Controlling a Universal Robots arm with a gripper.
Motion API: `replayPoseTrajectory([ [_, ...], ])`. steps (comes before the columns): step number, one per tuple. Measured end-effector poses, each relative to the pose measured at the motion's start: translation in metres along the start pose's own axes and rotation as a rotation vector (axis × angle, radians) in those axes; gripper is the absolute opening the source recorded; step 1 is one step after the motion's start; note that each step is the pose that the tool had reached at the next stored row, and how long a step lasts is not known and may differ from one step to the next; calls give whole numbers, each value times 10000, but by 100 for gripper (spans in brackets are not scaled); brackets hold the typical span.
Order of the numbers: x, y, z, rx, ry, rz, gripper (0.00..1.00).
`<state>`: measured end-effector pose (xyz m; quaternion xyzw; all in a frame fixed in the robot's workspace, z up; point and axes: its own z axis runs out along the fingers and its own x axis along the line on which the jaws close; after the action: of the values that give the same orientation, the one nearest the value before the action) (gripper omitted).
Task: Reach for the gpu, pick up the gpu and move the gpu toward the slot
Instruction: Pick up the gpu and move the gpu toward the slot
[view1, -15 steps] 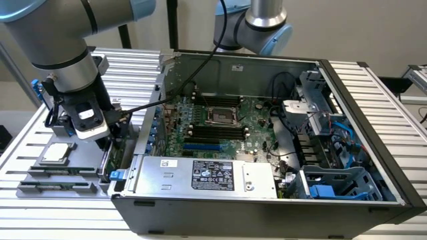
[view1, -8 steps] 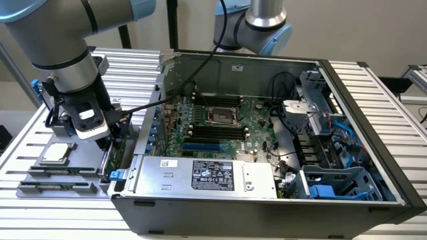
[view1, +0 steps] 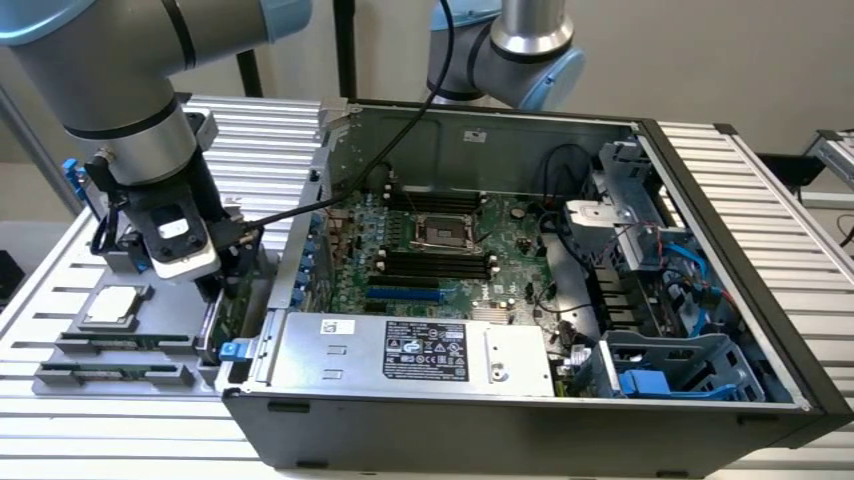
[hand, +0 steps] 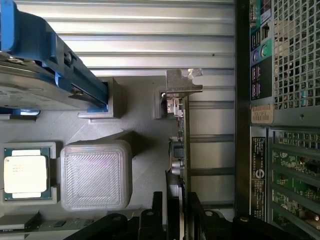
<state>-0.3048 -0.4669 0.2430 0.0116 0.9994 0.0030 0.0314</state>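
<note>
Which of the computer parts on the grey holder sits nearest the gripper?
The thin green circuit-board card with the silver bracket, standing on edge directly under the gripper. The square silver processor chip and blue-railed silver hard drive lie farther off.

Bright, even overhead light, no harsh contrast. Soft shadow below the arm (view1: 134, 100) at the exterior view's left; another beside the grey block (hand: 96, 175) in the wrist view. Pale glare along ribbed bench (view1: 134, 440) ridges and silver power-supply cover (view1: 334, 350). Dimmer inside the case (view1: 534, 440).

Plainly a robotics lab. Has a robot arm (view1: 107, 70) over a ribbed metal bench (view1: 787, 190). Holds an opened computer case (view1: 534, 435) and a loose chip (view1: 114, 305) in a grey tray (hand: 140, 122).
</note>
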Motion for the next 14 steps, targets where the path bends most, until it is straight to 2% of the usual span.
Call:
replayPoseTrajectory([
  [2, 0, 0, 0, 0, 0, -1, 26],
  [11, 0, 0, 1, 0, 0, -6, 26],
  [14, 0, 0, 1, -1, 23, -13, 26],
])
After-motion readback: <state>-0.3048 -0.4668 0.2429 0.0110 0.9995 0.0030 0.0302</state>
